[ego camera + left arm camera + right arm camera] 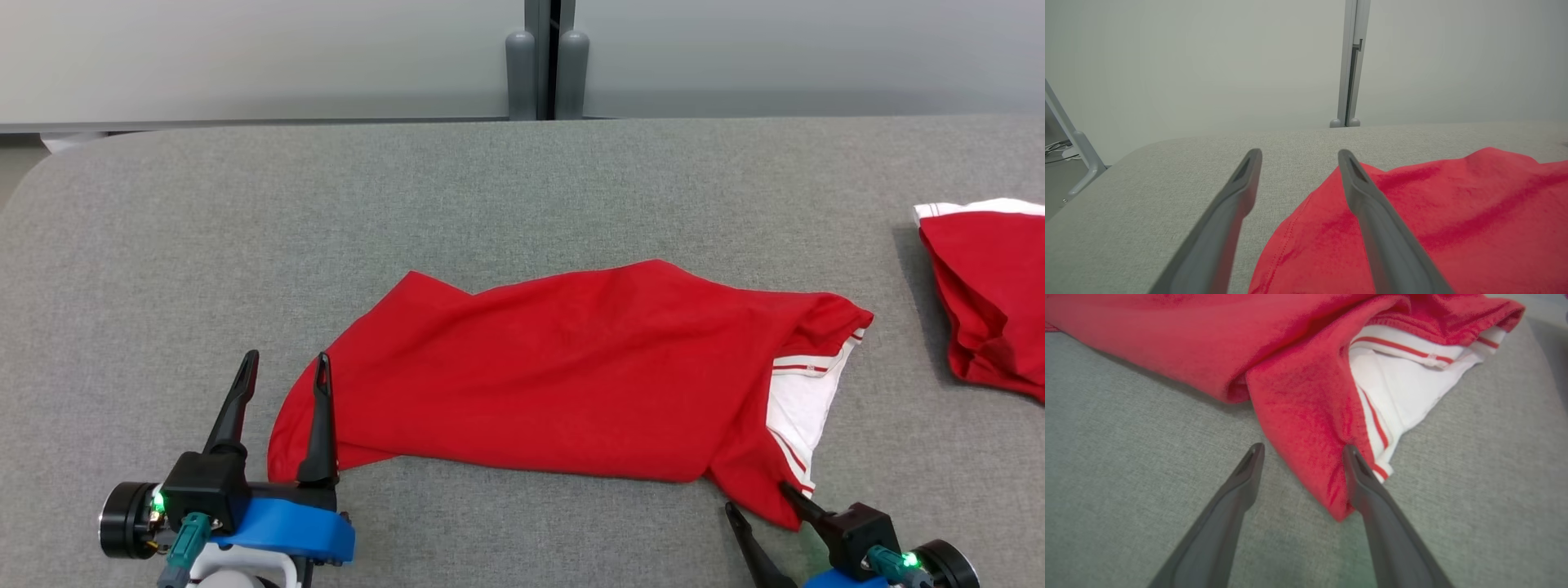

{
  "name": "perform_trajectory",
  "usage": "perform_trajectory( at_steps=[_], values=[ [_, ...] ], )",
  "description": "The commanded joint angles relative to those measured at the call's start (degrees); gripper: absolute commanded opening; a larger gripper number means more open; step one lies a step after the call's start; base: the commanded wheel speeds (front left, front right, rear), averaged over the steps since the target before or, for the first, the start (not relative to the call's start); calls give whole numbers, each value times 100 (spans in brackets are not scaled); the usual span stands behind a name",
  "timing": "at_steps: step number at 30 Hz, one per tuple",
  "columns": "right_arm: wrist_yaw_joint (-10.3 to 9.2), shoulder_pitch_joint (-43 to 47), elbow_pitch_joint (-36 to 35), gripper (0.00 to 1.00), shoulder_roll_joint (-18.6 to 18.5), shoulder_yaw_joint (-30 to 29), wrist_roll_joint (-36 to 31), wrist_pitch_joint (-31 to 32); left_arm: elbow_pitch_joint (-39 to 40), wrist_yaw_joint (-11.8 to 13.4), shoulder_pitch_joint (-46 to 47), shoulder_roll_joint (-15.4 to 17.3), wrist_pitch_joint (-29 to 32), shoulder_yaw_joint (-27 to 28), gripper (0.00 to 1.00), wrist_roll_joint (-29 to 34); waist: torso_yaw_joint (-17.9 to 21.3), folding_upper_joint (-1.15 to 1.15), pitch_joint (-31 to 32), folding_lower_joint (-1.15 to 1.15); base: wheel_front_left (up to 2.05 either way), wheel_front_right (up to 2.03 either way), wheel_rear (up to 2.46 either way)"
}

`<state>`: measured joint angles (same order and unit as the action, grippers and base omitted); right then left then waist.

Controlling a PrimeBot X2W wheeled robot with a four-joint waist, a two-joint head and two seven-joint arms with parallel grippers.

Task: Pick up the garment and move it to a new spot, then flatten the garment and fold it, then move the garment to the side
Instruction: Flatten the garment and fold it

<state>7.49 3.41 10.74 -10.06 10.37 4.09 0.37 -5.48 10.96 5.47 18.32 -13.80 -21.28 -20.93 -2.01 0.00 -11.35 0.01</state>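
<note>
At lower left the left gripper (pixel 287 357), fingers apart beside the hem of the red shirt (pixel 571 367), right gripper (pixel 758 496) lower right, fingers spread astride its corner, shirt rumpled mid-frame on grey table (pixel 522 188)

The garment (pixel 571 367) is soft red cloth, matt and finely knit — its white trim (pixel 1412 388) looks smoother. The table (pixel 245 229) wears coarse grey woven fabric, also matt. The left gripper (pixel 286 357) has smooth dark fingers (pixel 1372 212) — matt, plastic-looking.
</note>
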Motion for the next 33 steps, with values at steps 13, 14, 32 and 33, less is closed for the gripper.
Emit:
perform_trajectory(
  at_steps=[13,14,32,33],
  values=[
    [0,-214,-583,0,-168,160,441,-396,-134,-34,83,-60,-107,48,100,-12,53,0,10,-1,0,0,0],
    [0,-208,-807,0,-219,173,495,-352,-126,-37,76,-62,-111,53,100,-9,74,0,16,-1,0,0,0],
    [0,-1266,-2064,0,-1132,1,1221,639,-149,-135,353,-193,-137,-36,100,61,-54,0,-219,-1,0,0,0],
    [-1,-1353,-1923,0,-1155,5,1314,662,-163,-135,383,-205,-138,-41,100,71,-97,0,-268,-1,0,0,0]
  ],
)
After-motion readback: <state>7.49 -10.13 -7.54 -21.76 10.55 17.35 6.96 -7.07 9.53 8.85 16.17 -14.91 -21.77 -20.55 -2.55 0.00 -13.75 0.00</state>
